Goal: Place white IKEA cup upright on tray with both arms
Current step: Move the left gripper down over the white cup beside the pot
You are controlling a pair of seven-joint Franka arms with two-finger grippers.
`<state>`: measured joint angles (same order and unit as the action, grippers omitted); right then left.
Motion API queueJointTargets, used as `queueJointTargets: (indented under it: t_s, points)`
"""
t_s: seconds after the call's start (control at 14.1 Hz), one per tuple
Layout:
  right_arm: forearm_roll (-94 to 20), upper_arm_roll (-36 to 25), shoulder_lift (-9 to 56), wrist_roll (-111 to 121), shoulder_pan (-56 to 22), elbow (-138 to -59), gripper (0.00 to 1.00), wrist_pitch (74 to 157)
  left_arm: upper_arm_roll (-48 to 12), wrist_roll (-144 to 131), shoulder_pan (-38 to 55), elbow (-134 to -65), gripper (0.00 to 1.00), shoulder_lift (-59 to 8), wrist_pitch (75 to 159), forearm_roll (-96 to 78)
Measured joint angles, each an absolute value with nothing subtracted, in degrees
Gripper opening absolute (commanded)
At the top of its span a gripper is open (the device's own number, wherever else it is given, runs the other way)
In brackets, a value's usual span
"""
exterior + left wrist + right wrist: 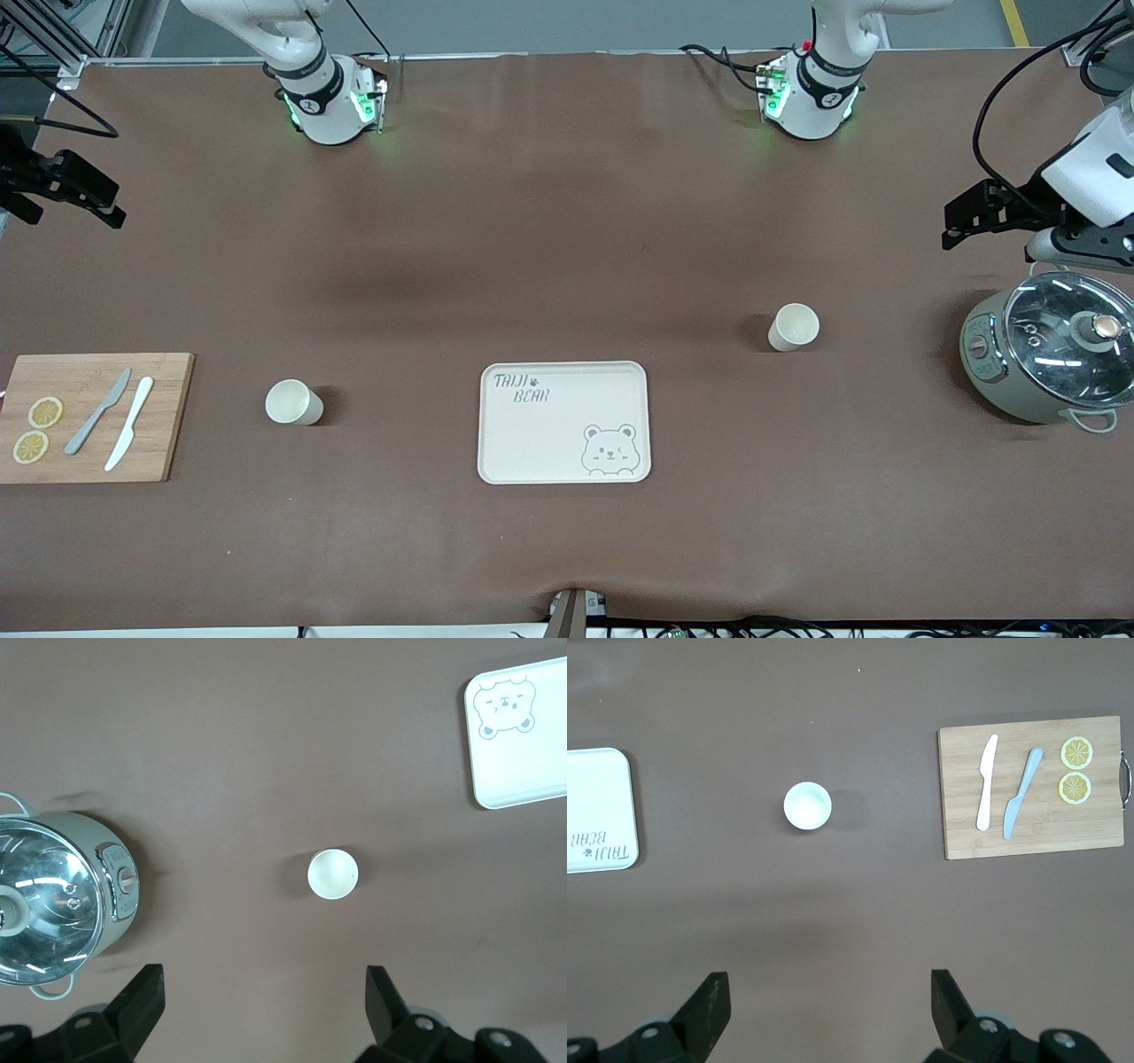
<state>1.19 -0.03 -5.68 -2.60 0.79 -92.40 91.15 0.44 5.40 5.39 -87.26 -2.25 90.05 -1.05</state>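
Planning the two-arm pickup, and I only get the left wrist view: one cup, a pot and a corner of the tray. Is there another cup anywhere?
Observer: Yes, a second cup stands upright beside the tray, toward the right arm's end of the table.
Operator: My left gripper hangs open over the table near my cup and the pot. Where's the right gripper?
Observer: The right gripper hangs open over the table toward the right arm's end, holding nothing.
Operator: Anything else at that end?
Observer: A cutting board with two knives and two lemon slices lies between the second cup and the table's end.
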Motion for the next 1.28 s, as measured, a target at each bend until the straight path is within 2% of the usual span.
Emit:
queueJointTargets:
  t_s: [0.36, 0.57, 1.0, 1.28]
  points:
    - [1.2, 0.0, -5.7, -2.6, 0.8, -92.3, 1.00, 91.2, -0.3, 5.1, 5.6, -87.9, 1.00, -2.5, 90.0, -0.9]
    - [1.2, 0.0, -5.7, -2.6, 0.8, -92.2, 1.00, 91.2, -2.2, 4.1, 5.8, -91.5, 1.00, -4.4, 92.7, 0.9]
    - [1.2, 0.0, -5.7, -2.6, 0.8, -92.2, 1.00, 91.2, -2.7, 4.1, 5.8, -112.8, 1.00, -7.3, 120.3, 0.9]
    - [1.2, 0.0, -5.4, -2.6, 0.8, -92.2, 1.00, 91.2, -2.9, 4.1, 5.9, -122.1, 1.00, -6.9, 129.4, 0.9]
